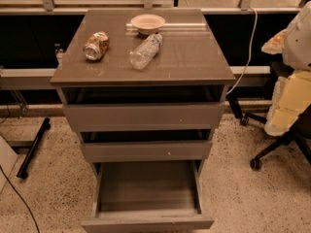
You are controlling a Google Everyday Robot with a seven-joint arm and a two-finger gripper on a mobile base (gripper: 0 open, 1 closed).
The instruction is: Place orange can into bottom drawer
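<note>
orange can (96,45) lying sideways on cabinet top (184,62), plastic bottle (145,51) lying beside it, bottom drawer (146,188) standing open, gripper sitting at right edge of view, grip state open

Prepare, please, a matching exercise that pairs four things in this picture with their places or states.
1 dented orange-brown drink can
2 clear plastic water bottle
3 pale round bowl
4 grey-brown bottom drawer

A pulled out, lowest
B cabinet top, rear
C cabinet top, left
D cabinet top, middle

Pairs: 1-C, 2-D, 3-B, 4-A. The gripper is in view at the right edge.
</note>
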